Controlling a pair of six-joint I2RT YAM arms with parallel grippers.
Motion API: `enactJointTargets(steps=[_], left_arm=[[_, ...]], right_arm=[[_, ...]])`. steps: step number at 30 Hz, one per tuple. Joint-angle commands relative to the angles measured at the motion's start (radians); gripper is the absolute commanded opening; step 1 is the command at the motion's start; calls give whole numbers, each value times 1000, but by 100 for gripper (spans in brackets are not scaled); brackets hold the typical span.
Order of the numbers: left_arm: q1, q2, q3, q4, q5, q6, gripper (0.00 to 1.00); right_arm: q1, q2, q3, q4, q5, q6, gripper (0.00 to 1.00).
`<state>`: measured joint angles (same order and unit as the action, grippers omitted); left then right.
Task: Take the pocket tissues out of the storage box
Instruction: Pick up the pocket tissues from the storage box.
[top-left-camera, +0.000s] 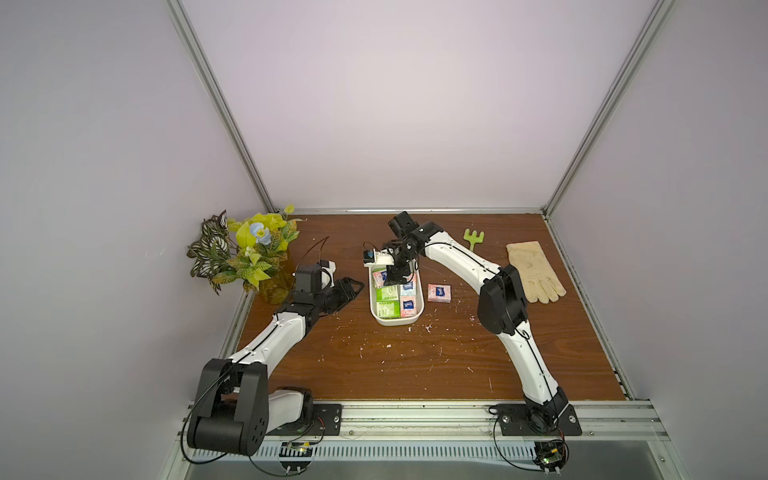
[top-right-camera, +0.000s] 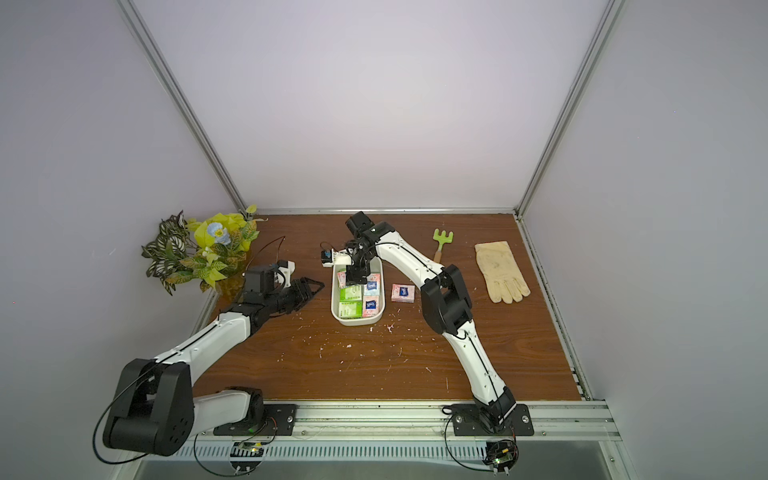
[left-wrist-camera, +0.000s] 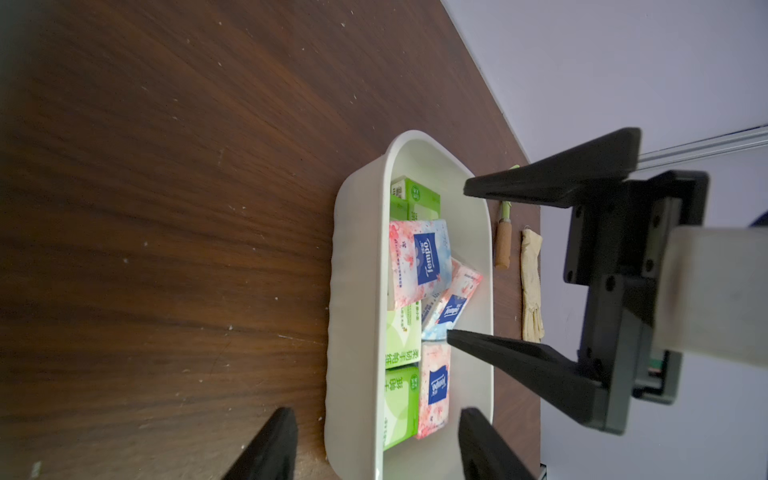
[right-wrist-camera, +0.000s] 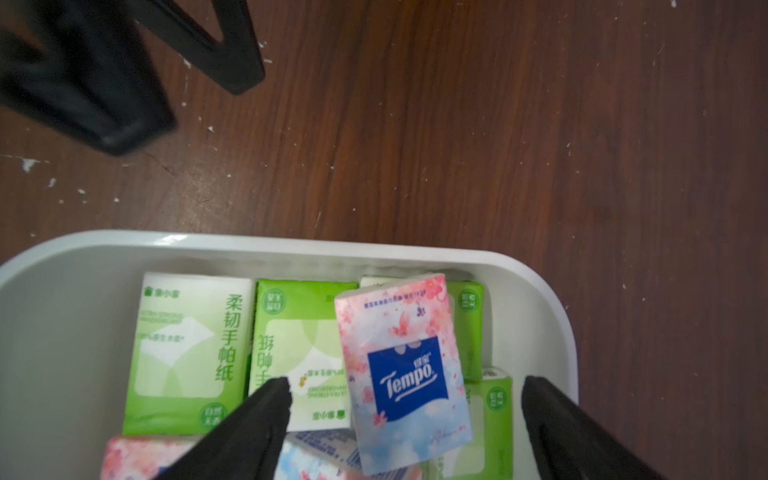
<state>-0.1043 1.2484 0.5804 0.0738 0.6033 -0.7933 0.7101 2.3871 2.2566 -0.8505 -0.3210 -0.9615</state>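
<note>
The white storage box (top-left-camera: 397, 322) (top-right-camera: 357, 322) stands mid-table and holds several pocket tissues, green (top-left-camera: 387, 294) (right-wrist-camera: 183, 353) and pink with a blue label (top-left-camera: 409, 305) (left-wrist-camera: 419, 257). One pink packet (top-left-camera: 439, 292) (top-right-camera: 402, 292) lies on the table just right of the box. My right gripper (top-left-camera: 395, 276) (right-wrist-camera: 407, 386) points down into the box's far end. It is open, its fingers either side of a tilted pink packet (right-wrist-camera: 405, 374) without touching it. My left gripper (top-left-camera: 354, 291) (left-wrist-camera: 378, 415) rests open left of the box, holding nothing.
A potted plant (top-left-camera: 249, 253) (top-right-camera: 208, 253) stands at the back left corner. A green toy rake (top-left-camera: 473, 239) and a cream glove (top-left-camera: 534, 272) lie at the back right. Small white specks dot the wooden table (top-left-camera: 415, 357).
</note>
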Motion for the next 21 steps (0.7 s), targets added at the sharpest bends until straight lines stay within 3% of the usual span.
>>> enactJointTargets(steps=[1,13,21], left_arm=[[-9,-1,-13,20,12,-2,59],[-9,9,-17,21,9,2,59],[-9,11,-15,14,5,8,59]], right_arm=[[-4,12,65,-80,-38,-16,94],[-2,89,93,-85,-42,-20,89],[-2,98,94,-88,-28,-19,72]])
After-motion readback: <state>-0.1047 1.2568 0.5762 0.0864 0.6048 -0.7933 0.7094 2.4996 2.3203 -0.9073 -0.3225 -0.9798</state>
